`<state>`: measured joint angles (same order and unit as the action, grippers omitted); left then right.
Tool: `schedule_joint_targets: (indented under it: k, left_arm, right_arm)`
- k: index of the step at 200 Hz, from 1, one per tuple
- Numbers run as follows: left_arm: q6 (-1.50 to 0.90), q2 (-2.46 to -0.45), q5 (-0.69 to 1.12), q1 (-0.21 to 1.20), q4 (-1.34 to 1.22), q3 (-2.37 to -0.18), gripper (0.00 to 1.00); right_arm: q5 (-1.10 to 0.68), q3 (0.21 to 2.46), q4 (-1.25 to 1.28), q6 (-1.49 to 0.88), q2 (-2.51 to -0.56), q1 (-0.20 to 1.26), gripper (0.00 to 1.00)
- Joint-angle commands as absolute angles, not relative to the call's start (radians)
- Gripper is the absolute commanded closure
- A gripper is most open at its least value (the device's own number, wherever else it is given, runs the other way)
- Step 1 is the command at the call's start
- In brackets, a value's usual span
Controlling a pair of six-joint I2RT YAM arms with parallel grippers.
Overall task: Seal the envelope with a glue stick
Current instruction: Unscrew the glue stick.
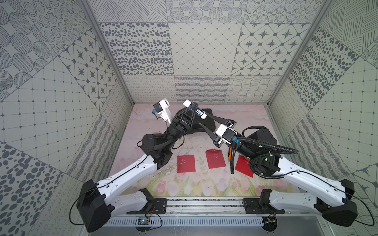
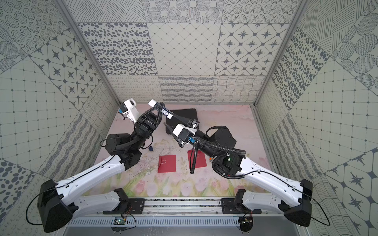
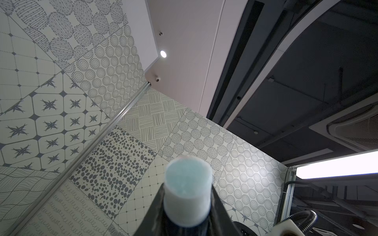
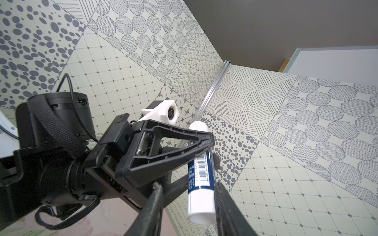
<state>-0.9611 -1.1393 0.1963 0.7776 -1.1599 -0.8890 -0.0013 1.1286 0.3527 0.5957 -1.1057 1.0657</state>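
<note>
**Glue stick held aloft between two arms**

The left jaws pinch the glue stick [image 1: 198,111] across its middle and hold it in the air above the bench [image 1: 204,183], tilted, open end up. The left wrist view shows pale bluish glue in the uncapped tube. The right jaws stand spread around the stick's white bottom end. One finger [image 4: 225,206] lies against it and the other finger [image 4: 153,206] stands clear of it with a gap, so they grip nothing.

Below them a black flat case [image 2: 184,114] lies at the back of the bench. Nearer the front, three red envelopes lie in a row. The first envelope [image 1: 186,163] is in the open, with the second envelope [image 1: 215,159] beside it. The third envelope [image 1: 244,166] is partly covered by the right arm [image 1: 296,175] and its ribbed cable [image 1: 232,163]. An orange-handled tool [image 1: 229,156] shows only as a sliver between the second and third, mostly hidden by that arm. In a top view a small dark-blue cap [image 2: 151,148] lies on the bench near the left arm [image 2: 92,173].

The bench has a pink floral print. Grey-on-white patterned panels wall it in on three sides, and a metal rail [image 1: 204,204] runs along the front.
</note>
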Motion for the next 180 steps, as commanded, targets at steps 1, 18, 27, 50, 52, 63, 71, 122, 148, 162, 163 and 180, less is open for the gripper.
schedule_joint_targets:
  k: [1,18,27,50,52,63,71,122,148,162,163,180]
  left_arm:
    - [-0.985,-1.137,0.203,0.777,-1.238,-0.893,1.0]
    - [-0.987,-1.134,0.202,0.776,-1.239,-0.892,1.0]
    - [-0.988,-1.131,0.203,0.777,-1.241,-0.892,1.0]
    - [-0.99,-1.129,0.206,0.776,-1.244,-0.891,1.0]
    - [-0.991,-1.128,0.207,0.776,-1.244,-0.89,1.0]
    - [-0.991,-1.129,0.207,0.776,-1.244,-0.892,1.0]
    - [-0.994,-1.128,0.207,0.775,-1.245,-0.892,1.0]
    - [-1.011,-1.135,0.212,0.776,-1.255,-0.896,1.0]
    - [-1.017,-1.141,0.219,0.776,-1.262,-0.898,1.0]
    - [-1.013,-1.141,0.228,0.776,-1.264,-0.896,1.0]
    - [-1.013,-1.141,0.229,0.776,-1.266,-0.896,1.0]
    - [-0.993,-1.152,0.272,0.776,-1.288,-0.905,1.0]
  right_arm:
    - [0.019,1.158,0.341,0.599,-1.124,1.071,0.6]
    - [0.024,1.164,0.339,0.594,-1.125,1.073,0.64]
    - [0.035,1.166,0.34,0.595,-1.127,1.073,0.65]
    - [0.09,1.172,0.34,0.602,-1.131,1.073,0.62]
    - [0.095,1.172,0.34,0.603,-1.131,1.073,0.61]
    - [0.109,1.172,0.341,0.603,-1.129,1.072,0.59]
    - [0.112,1.173,0.337,0.604,-1.128,1.073,0.59]
    - [0.107,1.175,0.321,0.595,-1.119,1.073,0.69]
    - [0.09,1.179,0.314,0.578,-1.111,1.074,0.77]
    - [0.074,1.18,0.302,0.543,-1.1,1.074,0.78]
    - [0.073,1.18,0.301,0.538,-1.098,1.074,0.78]
    - [0.059,1.172,0.282,0.419,-1.073,1.074,0.78]
